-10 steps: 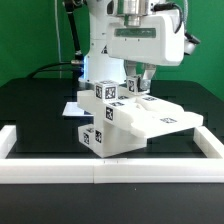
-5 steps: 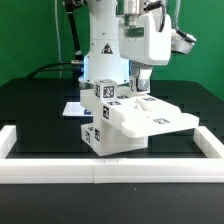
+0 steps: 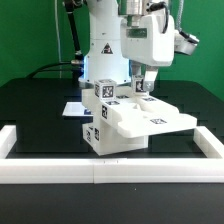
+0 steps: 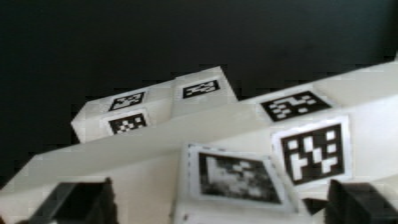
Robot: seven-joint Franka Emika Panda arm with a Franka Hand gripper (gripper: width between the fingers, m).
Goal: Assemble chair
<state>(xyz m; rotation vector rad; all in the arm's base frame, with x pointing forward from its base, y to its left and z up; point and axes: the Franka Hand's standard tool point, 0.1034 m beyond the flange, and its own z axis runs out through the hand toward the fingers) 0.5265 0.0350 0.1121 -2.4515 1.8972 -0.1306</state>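
White chair parts stand partly joined mid-table, behind the front border rail. The gripper hangs released, jaws spread, above them. Further joining likely remains.

Exterior frontal, wrist close above chair

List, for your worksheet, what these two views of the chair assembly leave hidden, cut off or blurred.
- Exterior view: the end effector fingertips are partly hidden behind the chair parts.
- Exterior view: the marker board is mostly covered by the parts.
- Wrist view: the nearest tag is blurred; the fingers are cut off by the picture edge.
- Exterior view: tag patterns are too small to read.
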